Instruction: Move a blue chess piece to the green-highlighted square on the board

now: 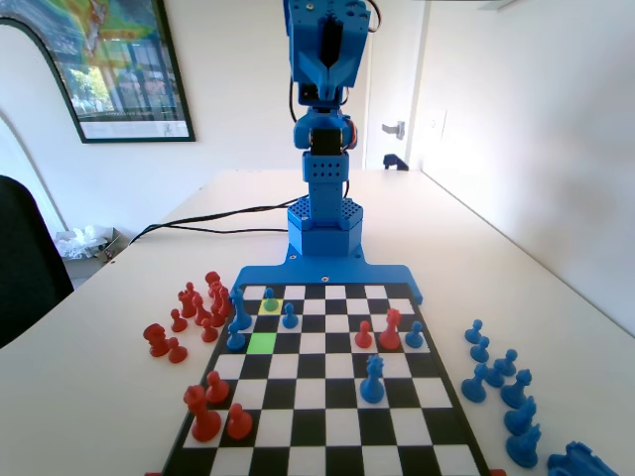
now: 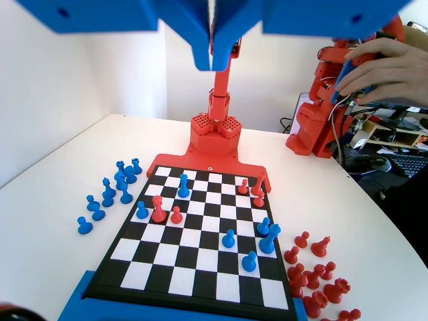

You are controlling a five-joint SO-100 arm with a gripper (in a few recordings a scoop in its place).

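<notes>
You are working on a white table (image 1: 496,248) beside white walls, with a framed poster (image 1: 99,59) on the wall at the left of the fixed view. The board (image 1: 327,436) is flat, glossy, black-and-white chequered, with a blue plastic edge by the arm's base. In the fixed view the green square (image 1: 262,342) lies near the board's left side, two rows in front of a paler yellow square, on which a blue pawn (image 1: 270,299) stands: smooth plastic, ball head, flared base. In the wrist view your gripper (image 2: 212,63) hangs high above the board, jaws pressed together, holding nothing. Red pieces (image 1: 193,312) and blue pieces (image 1: 501,387) stand off the board on either side.
</notes>
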